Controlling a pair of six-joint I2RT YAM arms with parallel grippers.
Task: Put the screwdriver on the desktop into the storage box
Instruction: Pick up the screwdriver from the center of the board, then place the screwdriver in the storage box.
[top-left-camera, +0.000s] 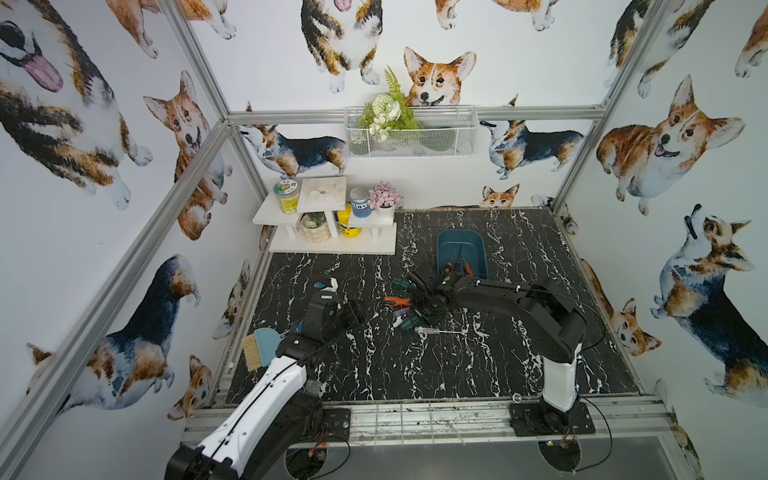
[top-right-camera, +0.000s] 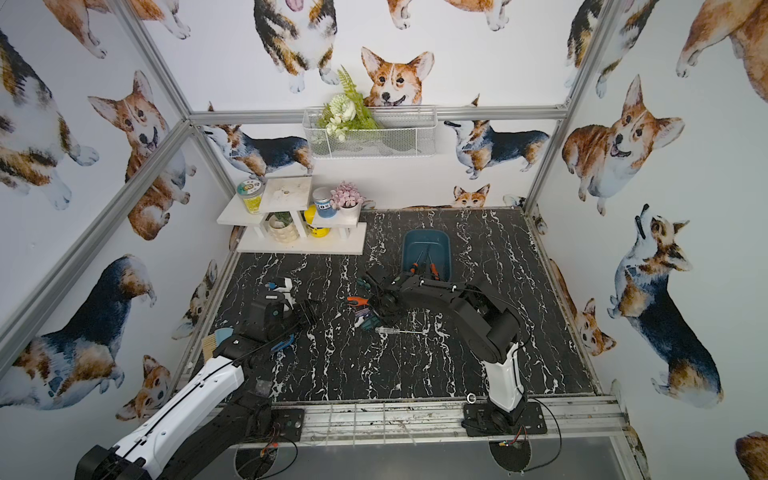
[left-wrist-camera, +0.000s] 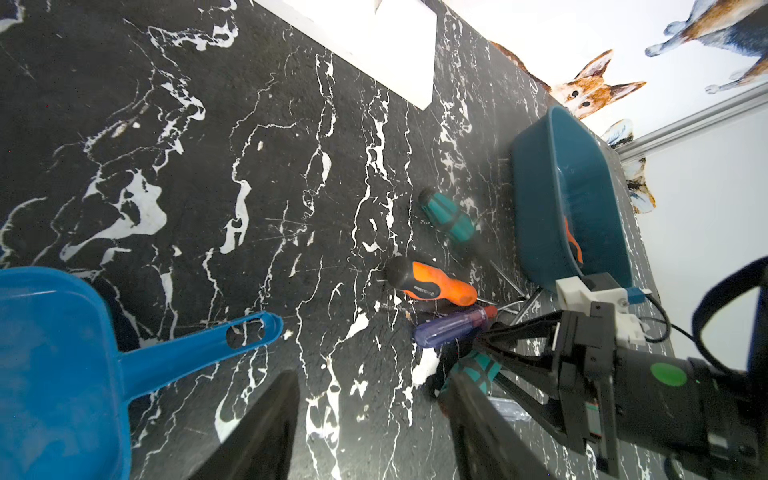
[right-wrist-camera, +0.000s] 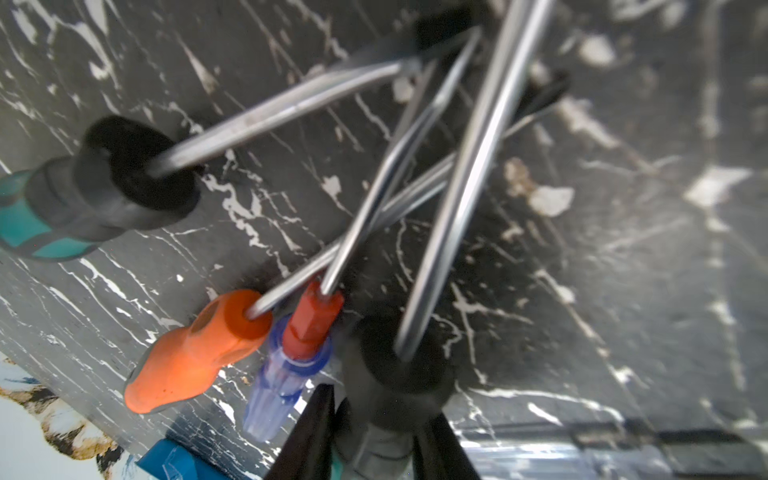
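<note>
The right gripper (right-wrist-camera: 378, 415) seems pinched on the dark handle of a screwdriver (right-wrist-camera: 395, 382) lying on the desktop (right-wrist-camera: 623, 291); the left gripper (left-wrist-camera: 372, 376) hangs spread, empty.

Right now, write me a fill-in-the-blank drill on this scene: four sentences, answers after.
1. The right tool grips the teal-and-black screwdriver by its ____.
2. The left tool holds ____.
3. The orange-handled screwdriver lies on the ____, outside the storage box.
4. The dustpan near the left tool is ____.
Answers: handle; nothing; desktop; blue.
</note>
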